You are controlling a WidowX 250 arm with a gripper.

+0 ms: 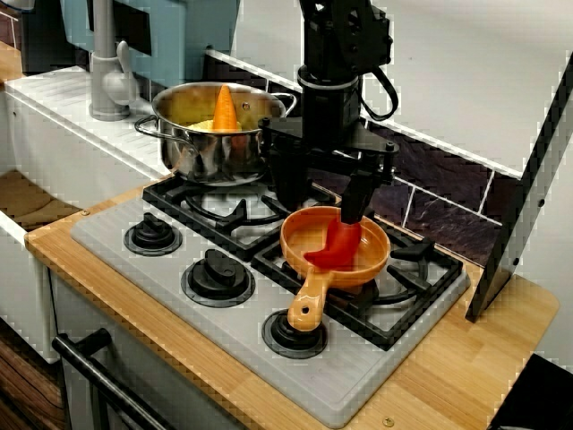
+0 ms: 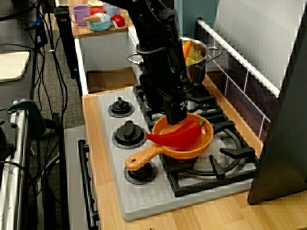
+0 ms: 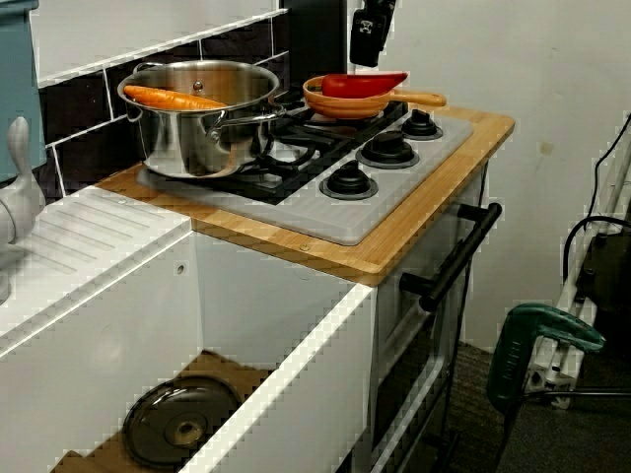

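Observation:
My black gripper [image 1: 320, 213] hangs over the orange pan [image 1: 374, 260] on the front right burner. Its fingers stand apart; one finger [image 1: 354, 204] reaches down to the top of the red pepper [image 1: 337, 246]. The pepper lies in the pan, leaning across its rim. In the view from the side, the gripper [image 2: 167, 111] is just behind the pepper [image 2: 178, 135], and the pan [image 2: 188, 152] points its handle at the knobs. In the low view from the sink end, the gripper [image 3: 367, 44] is slightly above the pepper [image 3: 361, 84] and the pan [image 3: 347, 104].
A steel pot [image 1: 204, 150] holding a carrot [image 1: 224, 109] sits on the back left burner. Three black knobs [image 1: 217, 273] line the stove's front. A tap [image 1: 107, 63] and sink lie to the left. A dark board [image 1: 524, 193] leans at the right, and an oven handle [image 3: 455, 258] sticks out below.

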